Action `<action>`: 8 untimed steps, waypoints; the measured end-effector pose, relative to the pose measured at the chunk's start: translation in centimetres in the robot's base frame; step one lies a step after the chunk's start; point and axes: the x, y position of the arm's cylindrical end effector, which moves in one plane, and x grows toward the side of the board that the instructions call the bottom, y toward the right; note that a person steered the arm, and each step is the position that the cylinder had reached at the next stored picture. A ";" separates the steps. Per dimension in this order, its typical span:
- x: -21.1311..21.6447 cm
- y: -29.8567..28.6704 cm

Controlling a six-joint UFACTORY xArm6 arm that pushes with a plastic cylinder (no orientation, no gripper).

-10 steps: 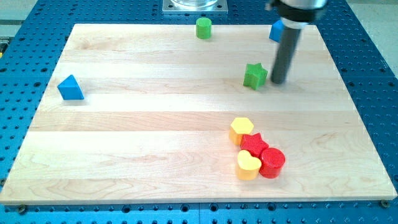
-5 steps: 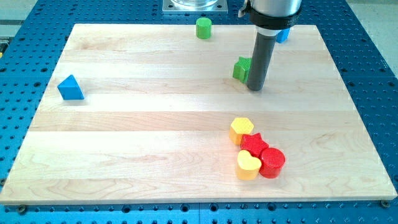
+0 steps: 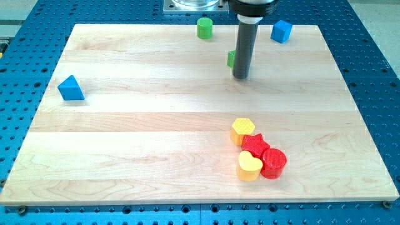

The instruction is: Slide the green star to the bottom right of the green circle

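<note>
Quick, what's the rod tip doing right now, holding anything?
My tip: no claw, holds nothing; it sits against the green star, mostly hiding it, on the star's right.

A pale wooden board lies on a blue perforated metal table, evenly lit.

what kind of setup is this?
Likely a lab tabletop pushing rig: a wooden board on a blue perforated base, small coloured blocks such as a blue triangle, and my tip beside the mostly hidden green star.
</note>
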 end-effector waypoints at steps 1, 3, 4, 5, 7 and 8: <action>-1.2 0.9; -3.0 0.9; -3.0 1.7; -4.1 1.6; -6.7 -0.6; -6.7 -3.0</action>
